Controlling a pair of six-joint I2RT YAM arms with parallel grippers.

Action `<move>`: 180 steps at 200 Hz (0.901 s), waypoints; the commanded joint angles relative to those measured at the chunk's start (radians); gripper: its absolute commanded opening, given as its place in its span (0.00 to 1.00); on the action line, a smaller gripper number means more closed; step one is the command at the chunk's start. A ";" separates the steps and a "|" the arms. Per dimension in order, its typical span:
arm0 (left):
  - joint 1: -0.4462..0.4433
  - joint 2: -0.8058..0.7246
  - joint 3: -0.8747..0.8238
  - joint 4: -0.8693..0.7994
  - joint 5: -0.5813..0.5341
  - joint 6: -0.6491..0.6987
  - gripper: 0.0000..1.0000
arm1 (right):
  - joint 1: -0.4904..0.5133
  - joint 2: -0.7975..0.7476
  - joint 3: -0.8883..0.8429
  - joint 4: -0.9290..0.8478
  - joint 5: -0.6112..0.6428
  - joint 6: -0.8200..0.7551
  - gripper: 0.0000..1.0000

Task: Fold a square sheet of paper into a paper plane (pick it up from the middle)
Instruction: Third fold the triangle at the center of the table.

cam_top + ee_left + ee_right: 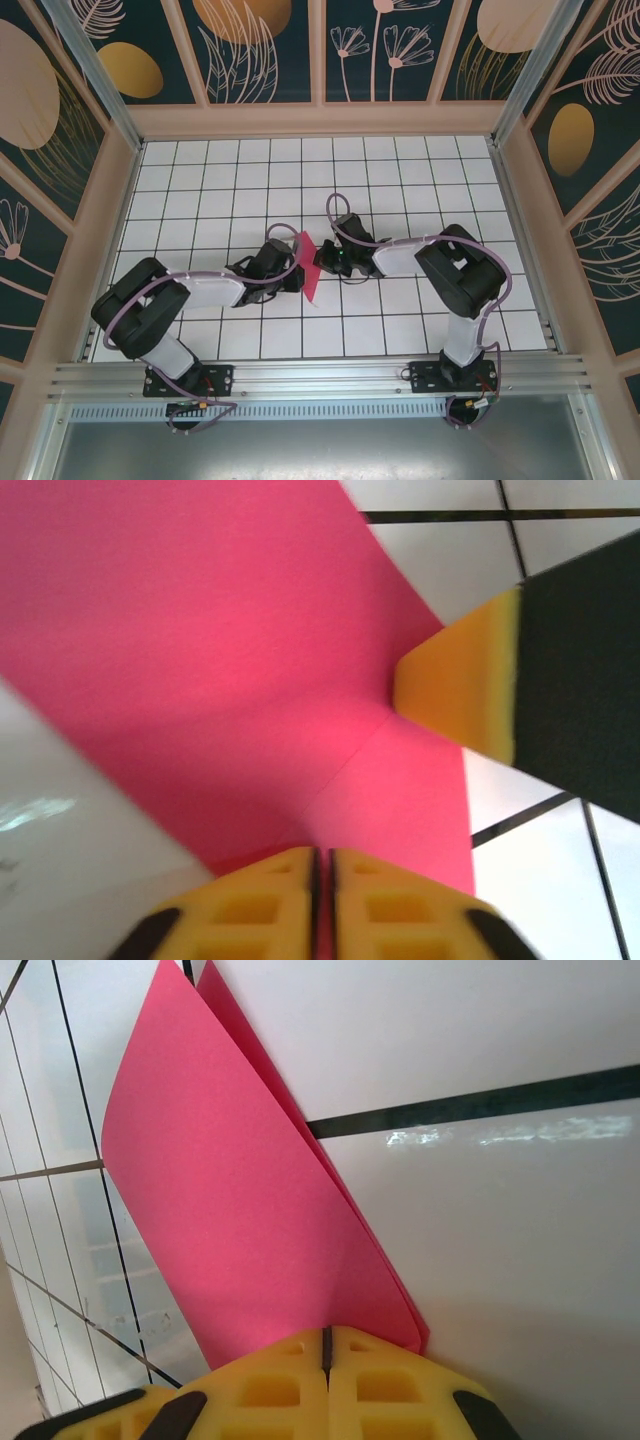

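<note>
The left gripper (322, 865) is shown with its yellow fingers slightly parted at one edge of the red-pink sheet of paper (200, 660), a sliver of red being seen in the gap between them. The right gripper (326, 1345) is clamped on the sheet from the opposite side, where two layers are seen lying one against the other. In the left wrist view a faint diagonal crease is traced across the paper, and a yellow pad of the right gripper is set against it.

From above, the sheet is seen with its broad face up, between the two grippers over the middle of the white gridded table (400, 180).

The paper is judged to be very light, thin and limp: it will bow under its own weight, take a crease wherever it is pinched, and may tear if the arms are drawn apart. It is best gripped at the doubled edge or along the fold line, where it is stiffest.

Around the table, patterned wall panels (250, 40) are set well apart from the work. Lilac cables (345, 232) are looped along both arms. The chief obstacle is judged to be each gripper to the other, so closely are they brought together.
</note>
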 commanded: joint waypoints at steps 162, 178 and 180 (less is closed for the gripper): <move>0.006 0.018 0.030 -0.029 0.019 -0.077 0.00 | 0.024 0.002 0.045 -0.096 0.048 -0.051 0.08; 0.005 0.054 0.020 -0.018 0.023 -0.076 0.00 | 0.023 -0.017 0.063 -0.120 0.051 -0.063 0.10; 0.004 0.057 0.017 -0.016 0.023 -0.076 0.00 | 0.023 -0.019 0.065 -0.122 0.053 -0.065 0.10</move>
